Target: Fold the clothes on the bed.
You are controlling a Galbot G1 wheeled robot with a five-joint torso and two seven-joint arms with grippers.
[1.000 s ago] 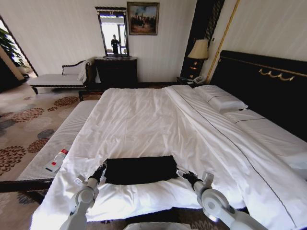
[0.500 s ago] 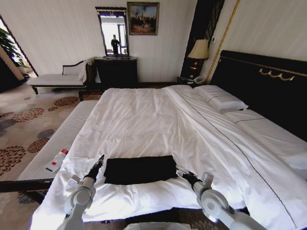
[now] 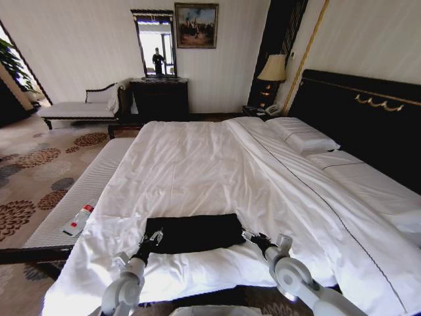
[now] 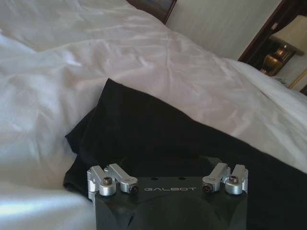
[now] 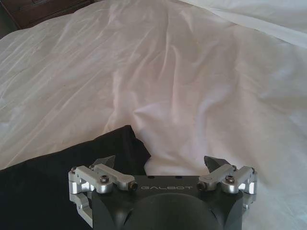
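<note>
The clothes (image 3: 194,232) are one black garment lying folded in a flat rectangle near the front edge of the bed (image 3: 197,164), which is covered in white sheets. My left gripper (image 3: 154,236) is open at the garment's near-left corner, over the black cloth (image 4: 158,134). At the garment's right end my right gripper (image 3: 248,235) is open, low over the sheet. In the right wrist view one of its fingertips (image 5: 108,161) hangs over the corner of the cloth (image 5: 72,163) and the other over bare sheet.
A white ribbed bench (image 3: 85,191) runs along the bed's left side with a small bottle (image 3: 77,220) on it. Pillows (image 3: 302,138) and a dark headboard (image 3: 368,112) are at the right. A chaise (image 3: 79,106), a dresser (image 3: 160,97) and a lamp (image 3: 273,68) stand by the far wall.
My left gripper drew back to the left of the garment, then swung in to its near-left corner. The right gripper and the garment have stayed put.
</note>
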